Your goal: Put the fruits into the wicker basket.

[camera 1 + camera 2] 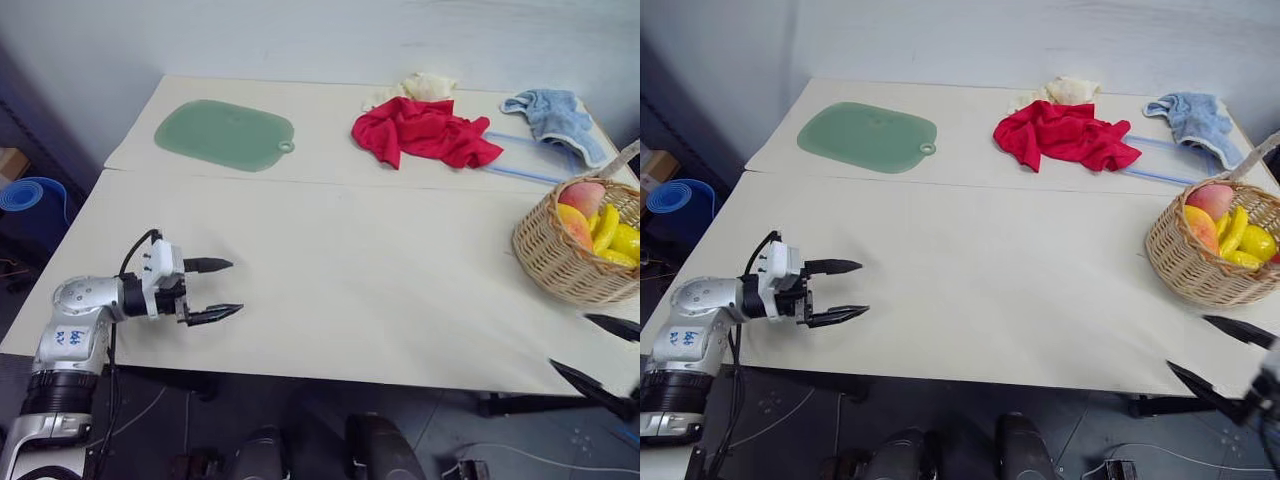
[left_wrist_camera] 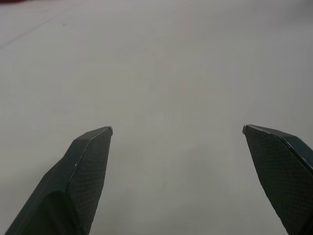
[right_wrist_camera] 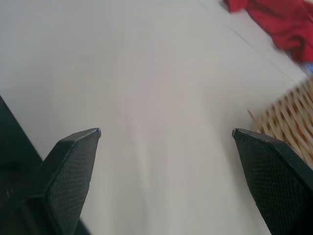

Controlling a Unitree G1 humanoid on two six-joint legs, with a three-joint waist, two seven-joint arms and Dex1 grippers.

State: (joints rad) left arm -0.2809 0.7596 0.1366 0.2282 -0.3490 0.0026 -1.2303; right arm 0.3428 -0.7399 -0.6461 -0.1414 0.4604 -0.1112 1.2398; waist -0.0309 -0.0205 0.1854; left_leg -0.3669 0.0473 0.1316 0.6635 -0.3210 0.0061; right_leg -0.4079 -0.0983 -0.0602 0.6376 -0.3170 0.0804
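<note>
The wicker basket (image 1: 560, 265) stands at the table's right edge; its wall also shows in the right wrist view (image 3: 288, 117). Inside lie the fruits: a pink-red peach (image 1: 586, 194) at the back and a yellow mango (image 1: 606, 228) with an orange end, among other yellow pieces. My right gripper (image 1: 568, 340) hovers open and empty over the table's front edge, just in front of the basket. Far to the left, my left gripper (image 1: 237, 287) is open above bare tabletop, holding nothing, its black fingertips (image 2: 93, 147) spread wide.
On the far half of the table (image 1: 350, 260) lie a green mat (image 1: 225, 135), a crumpled red cloth (image 1: 425, 130), a cream cloth (image 1: 425, 87) and a blue cloth (image 1: 555, 115). A seam runs across the table between the two halves.
</note>
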